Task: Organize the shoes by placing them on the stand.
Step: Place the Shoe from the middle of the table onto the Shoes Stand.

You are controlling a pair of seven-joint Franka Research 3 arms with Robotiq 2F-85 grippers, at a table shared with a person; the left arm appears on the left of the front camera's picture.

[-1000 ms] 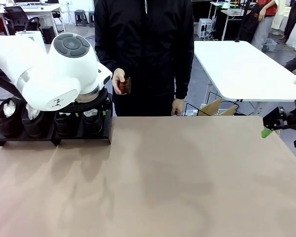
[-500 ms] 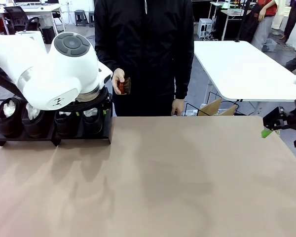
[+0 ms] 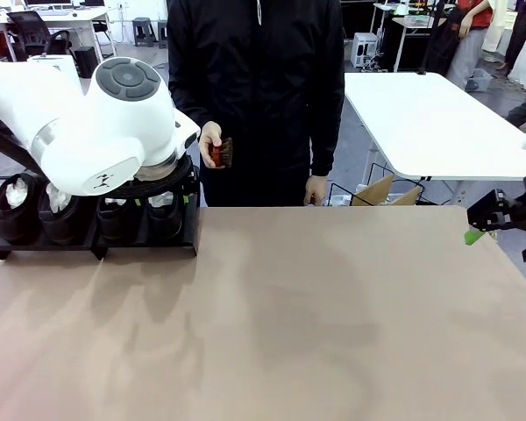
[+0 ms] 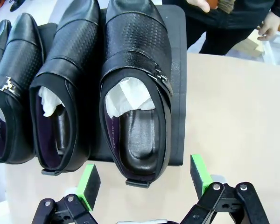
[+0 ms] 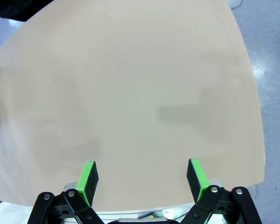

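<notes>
Table [image 3: 333,333] bare; left arm hides shoes [image 4: 135,93]; both claws [image 4: 144,179] [image 5: 142,179] gape empty.

floor: grey | furniture: white table [image 3: 430,123], black chair [image 3: 31,31]

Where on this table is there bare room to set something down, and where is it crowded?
Bare: the whole table from the stand rightward to the right gripper at the right edge, and everything nearer than the stand. Crowded: the far left corner, where four shoes fill the stand side by side, with the open left gripper just off the rightmost shoe's heel.
</notes>
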